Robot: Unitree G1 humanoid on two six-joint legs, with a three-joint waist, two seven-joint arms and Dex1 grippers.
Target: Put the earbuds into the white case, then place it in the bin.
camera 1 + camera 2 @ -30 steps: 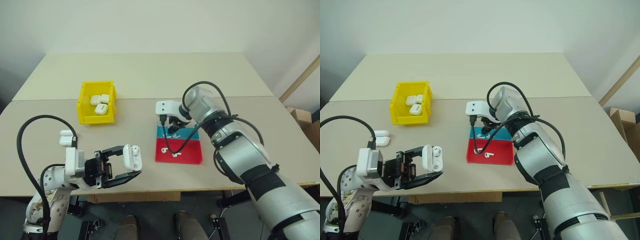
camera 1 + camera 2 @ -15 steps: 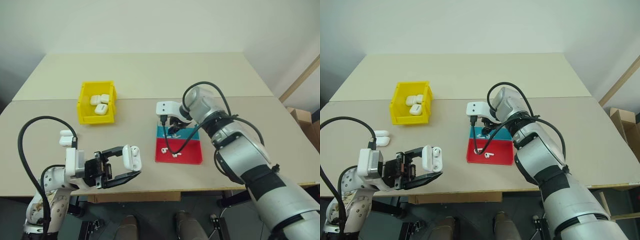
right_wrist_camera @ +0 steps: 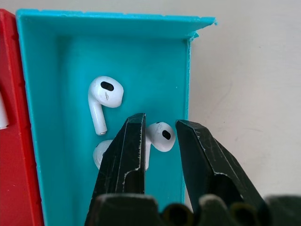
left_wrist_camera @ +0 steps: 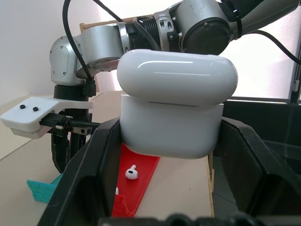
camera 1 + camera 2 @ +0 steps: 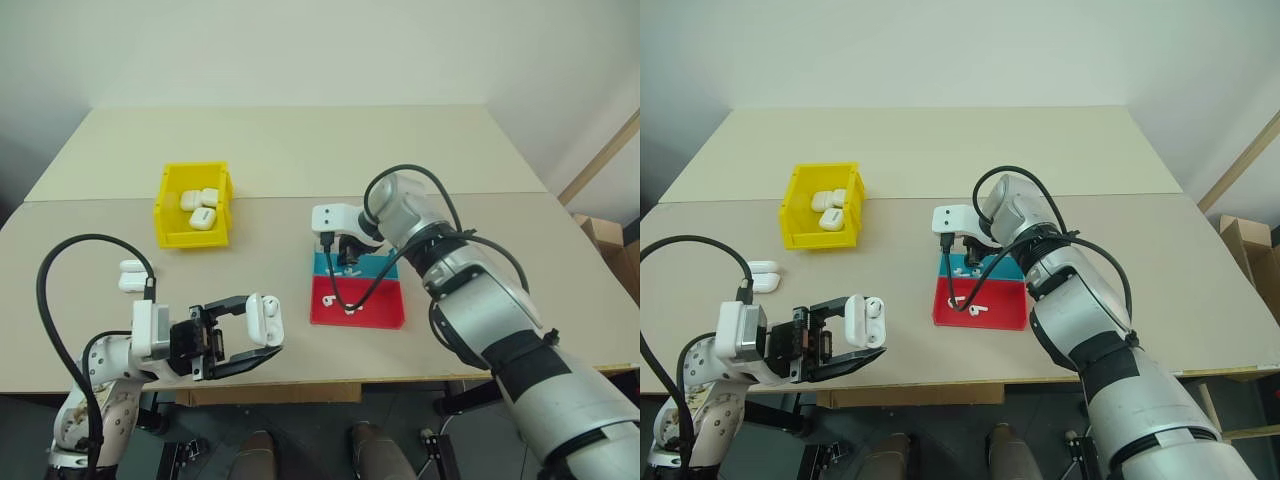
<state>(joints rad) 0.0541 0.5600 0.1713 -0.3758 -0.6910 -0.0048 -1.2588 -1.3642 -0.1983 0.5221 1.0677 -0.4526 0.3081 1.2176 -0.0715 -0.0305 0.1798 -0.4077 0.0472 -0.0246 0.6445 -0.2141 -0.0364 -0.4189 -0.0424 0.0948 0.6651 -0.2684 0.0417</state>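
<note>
L end effector (image 5: pixel 262 328) clamps glossy white rounded case (image 5: pixel 265 314), lid up, at bench front edge, presented for loading | R end effector (image 3: pixel 159 141) narrow, fingers straddling small white earbud (image 3: pixel 162 135) in teal tray half (image 3: pixel 70 61) | yellow plastic bin (image 5: pixel 193 212) rear-left.

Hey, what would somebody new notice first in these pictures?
Probably the bright yellow bin at the table's far left, with white cases inside. Next, the red-and-blue tray at centre, where the right tool straddles an earbud in the blue section. Near the front edge, the left tool holds an open white case.
</note>
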